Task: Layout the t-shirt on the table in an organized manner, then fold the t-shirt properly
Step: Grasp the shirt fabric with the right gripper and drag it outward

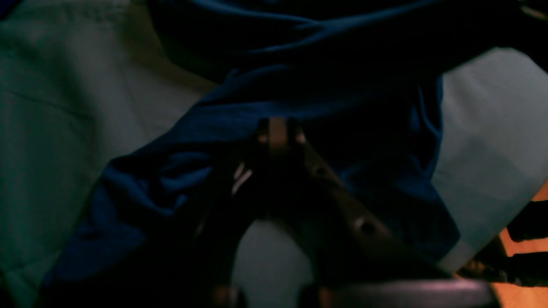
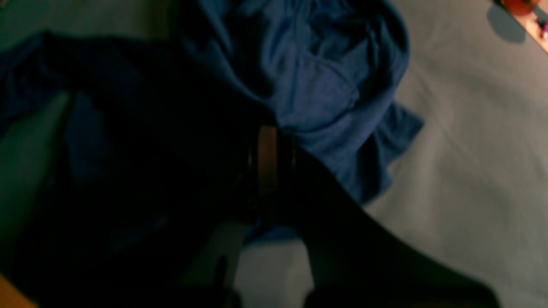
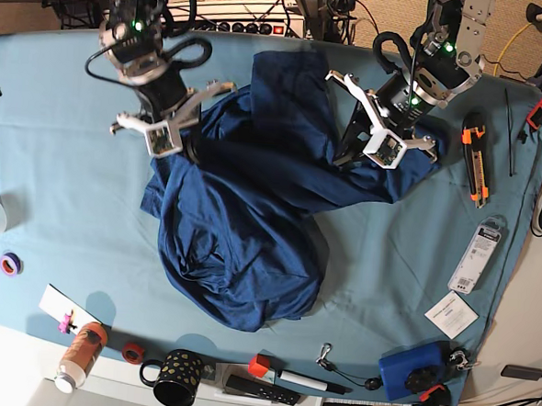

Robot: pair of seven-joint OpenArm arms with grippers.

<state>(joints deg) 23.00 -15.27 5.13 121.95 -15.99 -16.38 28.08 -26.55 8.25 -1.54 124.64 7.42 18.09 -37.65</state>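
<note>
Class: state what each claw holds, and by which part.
Both claws, left and right, are shut on bunched folds of the t-shirt; which garment part cannot be told.

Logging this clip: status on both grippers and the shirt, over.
Left gripper and right gripper both shut on the dark navy fabric t-shirt. Shirt still bunched on the teal-clothed table. Nothing obstructing.

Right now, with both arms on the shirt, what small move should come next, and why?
Probably lift and draw the two arms apart. The left gripper and the right gripper each seem shut on the t-shirt, which lies crumpled on the table, not spread flat.
</note>
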